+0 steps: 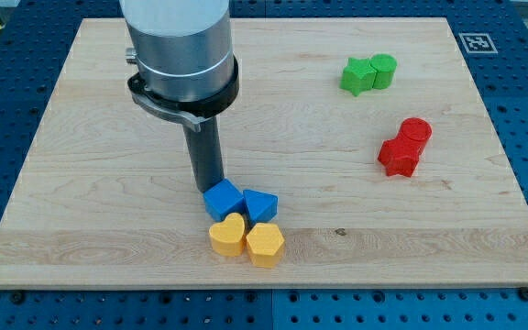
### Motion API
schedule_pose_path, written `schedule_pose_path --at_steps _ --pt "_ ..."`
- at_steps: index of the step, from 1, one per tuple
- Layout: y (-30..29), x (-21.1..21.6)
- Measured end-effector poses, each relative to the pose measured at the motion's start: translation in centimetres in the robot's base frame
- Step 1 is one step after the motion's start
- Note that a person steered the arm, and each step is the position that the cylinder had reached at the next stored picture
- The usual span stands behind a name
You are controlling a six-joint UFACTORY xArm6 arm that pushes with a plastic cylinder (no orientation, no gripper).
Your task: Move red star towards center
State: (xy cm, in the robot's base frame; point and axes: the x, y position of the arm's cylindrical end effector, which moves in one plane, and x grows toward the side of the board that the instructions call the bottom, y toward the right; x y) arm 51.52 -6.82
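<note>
The red star (pixel 398 158) sits well to the view's right of the blue cube (pixel 222 199), touching the red cylinder (pixel 415 131), apparently unmoved. The rod's tip (pixel 209 188) touches that cube, holding nothing. The whole push remains.

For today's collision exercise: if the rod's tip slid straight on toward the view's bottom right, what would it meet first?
My tip sits right beside the blue cube, seemingly touching, so that comes first, then probably the blue triangular block.
</note>
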Motion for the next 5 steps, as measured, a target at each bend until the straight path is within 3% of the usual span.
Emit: schedule_pose_path --at_steps 2,3,4,5 --pt "0.0 -0.3" --pt "0.0 -4.6" --pt "2.8 -4.9" --pt "7.1 -1.3"
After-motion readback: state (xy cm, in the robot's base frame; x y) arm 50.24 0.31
